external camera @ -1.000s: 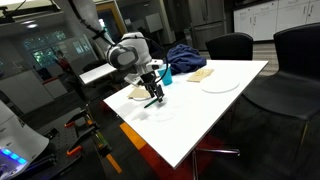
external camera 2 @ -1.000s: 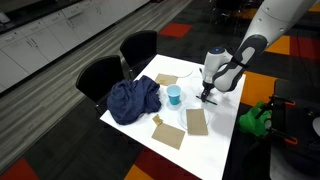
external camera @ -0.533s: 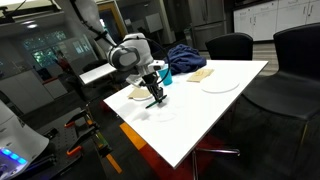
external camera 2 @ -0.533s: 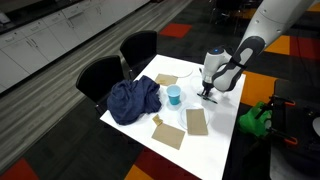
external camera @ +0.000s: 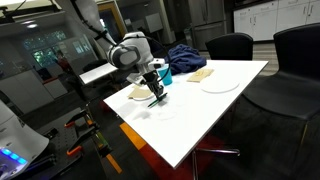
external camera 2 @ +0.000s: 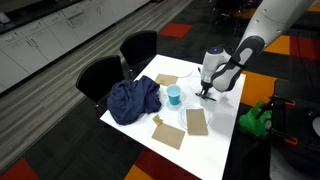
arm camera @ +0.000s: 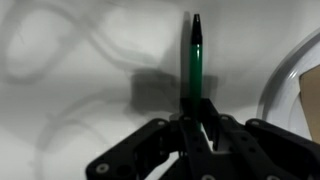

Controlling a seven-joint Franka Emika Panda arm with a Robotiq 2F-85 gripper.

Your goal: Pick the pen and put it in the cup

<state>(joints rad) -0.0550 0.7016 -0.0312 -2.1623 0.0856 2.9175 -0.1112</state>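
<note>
In the wrist view a thin dark green pen [arm camera: 193, 60] lies on the white table and runs from the top of the picture down between my fingers. My gripper [arm camera: 197, 122] is shut near its middle. In both exterior views the gripper [external camera: 157, 99] [external camera 2: 207, 95] is low over the table near its edge. The small blue cup [external camera: 166, 73] [external camera 2: 174, 95] stands upright a short way off, beside the dark blue cloth. The pen shows as a thin stick in the exterior views.
A crumpled dark blue cloth [external camera 2: 134, 99] lies by the cup. Tan flat pieces [external camera 2: 196, 121] and white plates [external camera: 219, 85] [external camera: 137, 93] sit on the white table [external camera: 230, 110]. Black chairs [external camera 2: 139, 47] stand along one side. A plate rim [arm camera: 290, 75] curves at the right in the wrist view.
The jaws have closed on the pen. The arm has barely moved over the table.
</note>
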